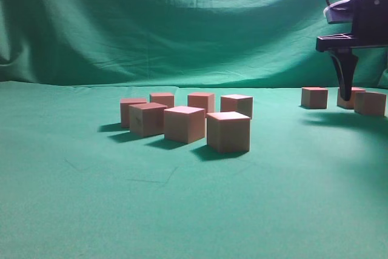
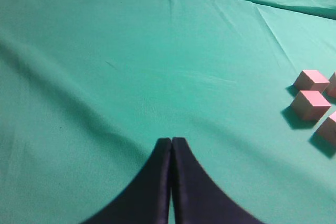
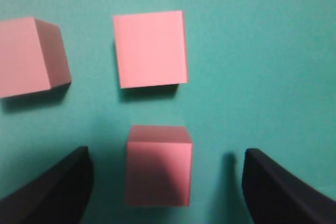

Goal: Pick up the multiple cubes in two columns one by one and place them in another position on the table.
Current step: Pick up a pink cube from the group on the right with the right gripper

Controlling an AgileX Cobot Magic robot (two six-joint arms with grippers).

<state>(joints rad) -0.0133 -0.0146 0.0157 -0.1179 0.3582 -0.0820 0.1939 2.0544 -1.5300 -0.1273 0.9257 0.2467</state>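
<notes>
Several pinkish-red cubes (image 1: 184,124) stand in two rows on the green table (image 1: 73,198) at the middle. Three more cubes sit apart at the right: one (image 1: 314,97), one (image 1: 357,95) partly behind my right gripper, and one (image 1: 370,103). My right gripper (image 1: 345,94) hangs over this group. In the right wrist view it (image 3: 167,157) is open wide, with one cube (image 3: 159,163) between the fingers, untouched. Two other cubes (image 3: 151,48) (image 3: 31,56) lie beyond it. My left gripper (image 2: 171,141) is shut and empty over bare cloth, with cubes (image 2: 311,103) at the view's right edge.
A draped green backdrop (image 1: 182,22) rises behind the table. Bare cloth spans the front and left of the table. The left arm does not show in the exterior view.
</notes>
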